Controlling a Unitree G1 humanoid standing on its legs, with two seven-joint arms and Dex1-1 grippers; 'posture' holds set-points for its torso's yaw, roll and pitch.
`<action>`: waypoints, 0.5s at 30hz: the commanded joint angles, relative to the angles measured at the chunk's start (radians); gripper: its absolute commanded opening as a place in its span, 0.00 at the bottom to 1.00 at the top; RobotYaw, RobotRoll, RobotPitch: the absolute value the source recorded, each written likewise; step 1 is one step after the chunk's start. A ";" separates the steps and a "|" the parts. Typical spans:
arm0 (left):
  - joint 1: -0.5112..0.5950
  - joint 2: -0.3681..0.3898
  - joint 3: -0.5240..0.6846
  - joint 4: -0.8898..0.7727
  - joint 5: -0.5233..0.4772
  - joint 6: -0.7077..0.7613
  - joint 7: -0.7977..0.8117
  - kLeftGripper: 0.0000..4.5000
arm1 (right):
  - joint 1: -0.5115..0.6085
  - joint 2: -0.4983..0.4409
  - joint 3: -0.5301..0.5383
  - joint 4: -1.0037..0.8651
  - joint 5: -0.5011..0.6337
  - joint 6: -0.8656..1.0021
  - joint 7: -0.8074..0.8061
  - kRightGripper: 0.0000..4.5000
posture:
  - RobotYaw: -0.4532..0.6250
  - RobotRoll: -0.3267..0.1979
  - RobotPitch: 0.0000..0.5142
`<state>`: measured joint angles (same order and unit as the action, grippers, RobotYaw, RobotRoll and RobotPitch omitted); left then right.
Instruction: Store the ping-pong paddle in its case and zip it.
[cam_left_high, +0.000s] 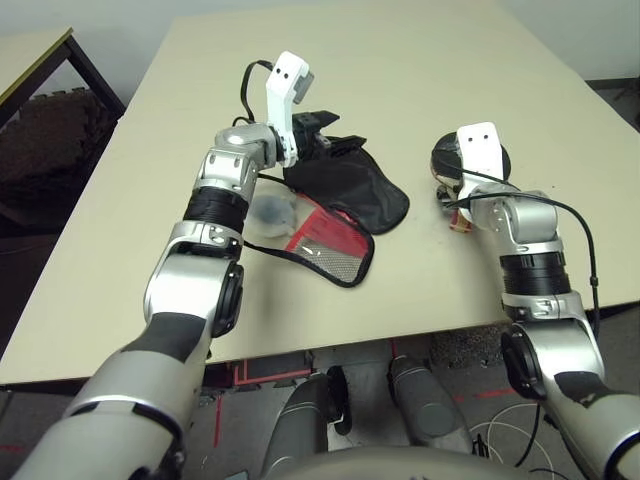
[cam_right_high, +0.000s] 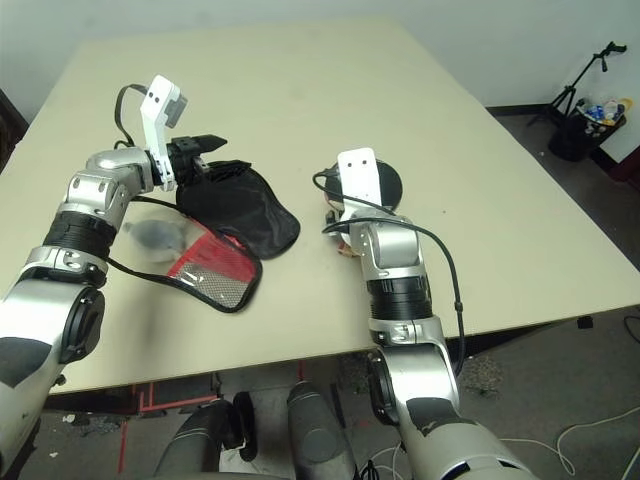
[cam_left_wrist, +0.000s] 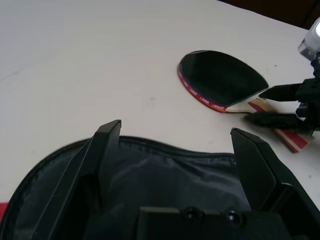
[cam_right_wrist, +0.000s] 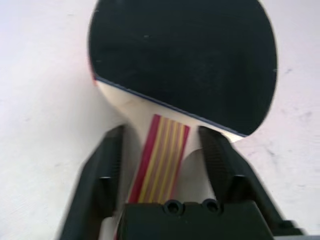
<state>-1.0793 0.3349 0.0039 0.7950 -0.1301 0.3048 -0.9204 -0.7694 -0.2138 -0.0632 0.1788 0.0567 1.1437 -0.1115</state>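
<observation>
The ping-pong paddle (cam_right_wrist: 185, 55) lies flat on the table, black face up, its tan-and-red striped handle (cam_right_wrist: 160, 160) pointing toward me. My right gripper (cam_right_wrist: 160, 132) stands open with one finger on each side of the handle, a gap showing on both sides. The case (cam_left_high: 345, 190) lies unzipped to the paddle's left, black flap folded back and its red and mesh panel (cam_left_high: 325, 245) toward the front edge. My left gripper (cam_left_wrist: 175, 132) hovers open over the case's black fabric near the zipper rim (cam_left_wrist: 165, 145). The paddle (cam_left_wrist: 220, 77) lies just beyond it.
A small grey-blue soft lump (cam_left_high: 270, 210) shows within the case's clear panel, beside my left forearm. The tan table (cam_left_high: 420, 60) stretches bare behind. A darker side table (cam_left_high: 30, 55) stands off the left edge and a stand with gear (cam_right_high: 590, 90) on the floor at right.
</observation>
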 joint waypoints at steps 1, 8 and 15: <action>0.014 0.002 -0.002 -0.009 -0.006 0.012 0.002 1.00 | 0.003 0.018 -0.013 0.035 -0.012 0.015 -0.004 0.45 | 0.17 0.62 0.31; 0.012 -0.001 -0.007 -0.003 -0.008 0.014 0.001 1.00 | -0.004 0.017 -0.048 0.053 -0.026 0.011 -0.012 0.42 | 0.17 0.62 0.31; -0.037 0.032 0.035 -0.011 -0.029 0.019 0.039 1.00 | -0.047 -0.067 0.028 0.016 -0.033 -0.040 0.097 0.42 | 0.18 0.62 0.30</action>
<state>-1.0944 0.3454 0.0171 0.7925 -0.1519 0.3155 -0.8967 -0.7886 -0.2699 -0.0578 0.2050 0.0279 1.1310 -0.0489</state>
